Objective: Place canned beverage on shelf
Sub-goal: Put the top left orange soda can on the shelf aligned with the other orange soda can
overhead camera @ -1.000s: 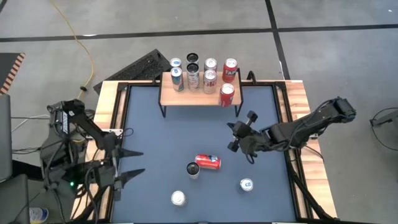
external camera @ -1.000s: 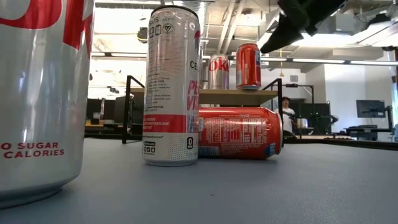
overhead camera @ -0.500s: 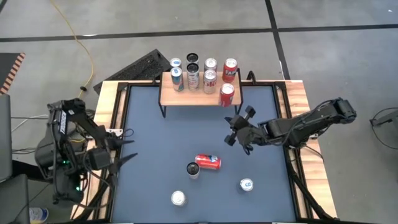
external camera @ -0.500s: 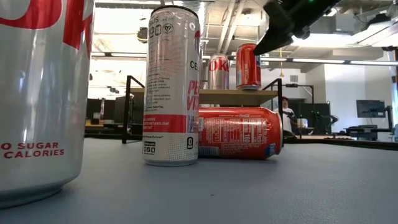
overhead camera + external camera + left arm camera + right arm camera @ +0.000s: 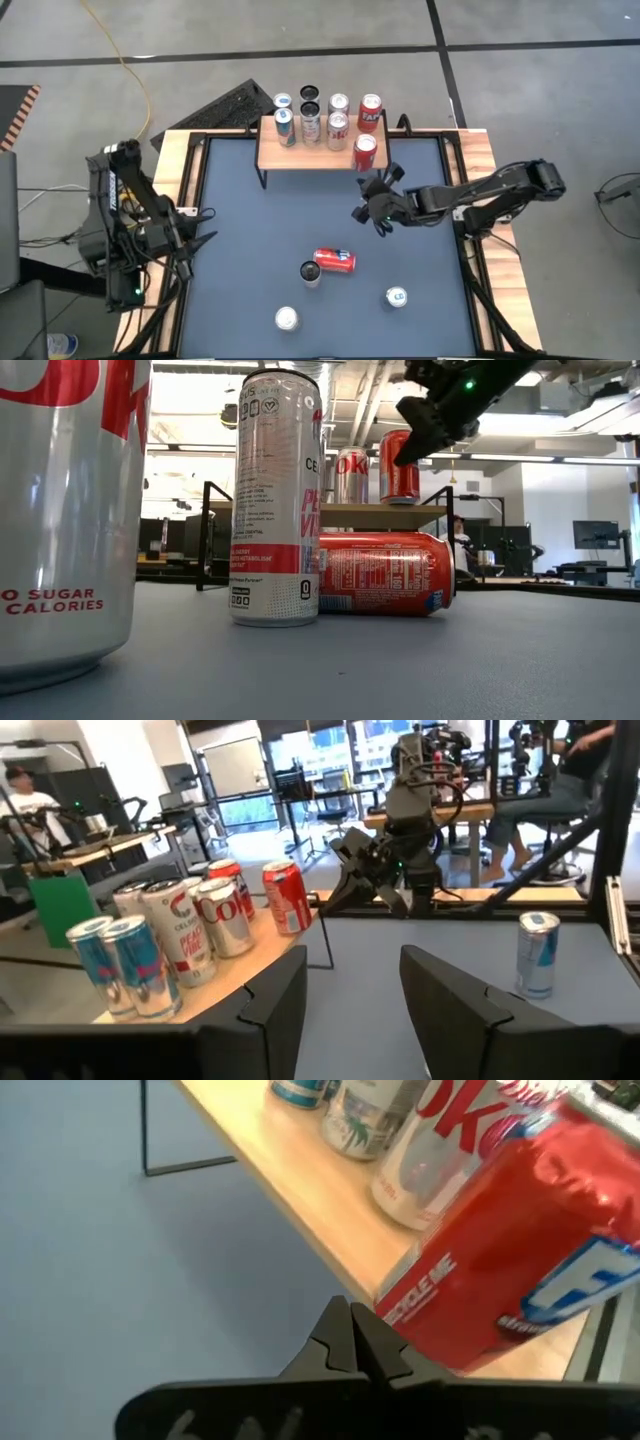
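We find the right gripper (image 5: 368, 207) with its fingers pressed together on nothing, hovering just off the shelf's near right corner, beside the red can (image 5: 365, 151) that stands at the front edge there; in the right wrist view that can fills the picture just beyond the closed fingertips (image 5: 352, 1342), and we cannot quite tell whether they touch it. A second ago this gripper hung farther forward over the mat, nearer the toppled can; it has since swung up toward the shelf (image 5: 300, 155), which reads to us as a nudge or check on a can already delivered rather than a fresh pickup. The shelf's wooden top carries the red can and several more behind it, while four cans are not yet shelved on the dark table (image 5: 250, 220): a red one on its side (image 5: 335, 260), a tall slim can (image 5: 311, 272) just beside it, and two upright ones nearer the front edge (image 5: 287, 318) (image 5: 397, 296). So the job looks only partly done. At the table's left edge the left gripper (image 5: 195, 246) waits, fingers parted with nothing between them; it has drawn down and back from where it stood a second ago, and its fingers have narrowed since.
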You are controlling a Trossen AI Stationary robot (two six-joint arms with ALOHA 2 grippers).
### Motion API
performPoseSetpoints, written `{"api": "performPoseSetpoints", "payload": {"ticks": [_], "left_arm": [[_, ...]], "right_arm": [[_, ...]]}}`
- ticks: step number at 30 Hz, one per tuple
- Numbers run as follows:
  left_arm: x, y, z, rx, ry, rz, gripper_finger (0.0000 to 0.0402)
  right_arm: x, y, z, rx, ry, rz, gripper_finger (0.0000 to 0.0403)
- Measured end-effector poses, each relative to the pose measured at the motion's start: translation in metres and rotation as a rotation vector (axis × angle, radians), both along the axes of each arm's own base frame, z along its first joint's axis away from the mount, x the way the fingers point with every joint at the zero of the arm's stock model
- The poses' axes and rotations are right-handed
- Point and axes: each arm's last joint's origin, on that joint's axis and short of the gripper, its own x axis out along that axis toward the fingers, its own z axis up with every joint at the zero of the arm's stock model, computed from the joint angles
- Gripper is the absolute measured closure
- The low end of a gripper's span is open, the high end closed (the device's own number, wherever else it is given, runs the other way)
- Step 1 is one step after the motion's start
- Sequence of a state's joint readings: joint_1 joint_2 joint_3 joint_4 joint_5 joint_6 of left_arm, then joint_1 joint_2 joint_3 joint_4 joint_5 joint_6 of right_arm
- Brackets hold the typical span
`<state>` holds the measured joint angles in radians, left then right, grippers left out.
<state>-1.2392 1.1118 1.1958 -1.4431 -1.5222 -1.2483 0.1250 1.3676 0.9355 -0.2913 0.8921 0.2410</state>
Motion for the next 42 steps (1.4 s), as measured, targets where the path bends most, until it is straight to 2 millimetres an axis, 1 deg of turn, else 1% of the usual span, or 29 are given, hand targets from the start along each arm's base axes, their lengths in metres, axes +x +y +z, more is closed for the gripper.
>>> {"api": "performPoseSetpoints", "payload": {"ticks": [3,9,18,24,27,31,34,36,39,40,42], "left_arm": [[-0.001,0.002,-0.006,0.009,-0.005,0.001,0.0249],[-0.001,0.002,-0.019,0.006,-0.019,0.005,0.0249],[-0.001,0.002,-0.020,0.010,-0.026,0.007,0.0249],[-0.001,0.002,-0.020,0.012,-0.027,0.007,0.0249],[-0.001,0.002,-0.020,0.011,-0.027,0.007,0.0249],[-0.001,0.002,-0.020,0.005,-0.020,0.006,0.0249],[-0.001,0.002,-0.020,0.000,-0.011,0.004,0.0249],[-0.001,0.002,-0.020,-0.002,-0.008,0.004,0.0249],[0.000,0.001,-0.020,-0.008,-0.010,0.004,0.0249],[0.000,0.001,-0.020,-0.009,-0.011,0.004,0.0249],[0.000,0.001,-0.020,-0.012,-0.011,0.004,0.0249]], "right_arm": [[0.004,-0.005,0.002,-0.010,0.007,-0.011,0.0403],[0.005,-0.020,0.003,-0.020,0.019,-0.054,0.0403],[0.009,-0.036,0.010,-0.042,-0.037,-0.089,0.0403],[0.014,-0.045,0.018,-0.093,-0.078,-0.087,0.0403],[0.014,-0.037,0.032,-0.154,-0.114,-0.032,0.0403],[0.007,-0.021,0.067,-0.266,-0.103,0.065,0.0403],[-0.008,-0.010,0.099,-0.355,-0.072,0.088,0.0403],[-0.022,-0.007,0.119,-0.376,-0.041,0.118,0.0398],[-0.043,-0.009,0.135,-0.376,0.078,0.160,0.0371],[-0.048,-0.012,0.136,-0.362,0.130,0.185,0.0356],[-0.053,-0.017,0.135,-0.313,0.188,0.221,0.0319]]}}
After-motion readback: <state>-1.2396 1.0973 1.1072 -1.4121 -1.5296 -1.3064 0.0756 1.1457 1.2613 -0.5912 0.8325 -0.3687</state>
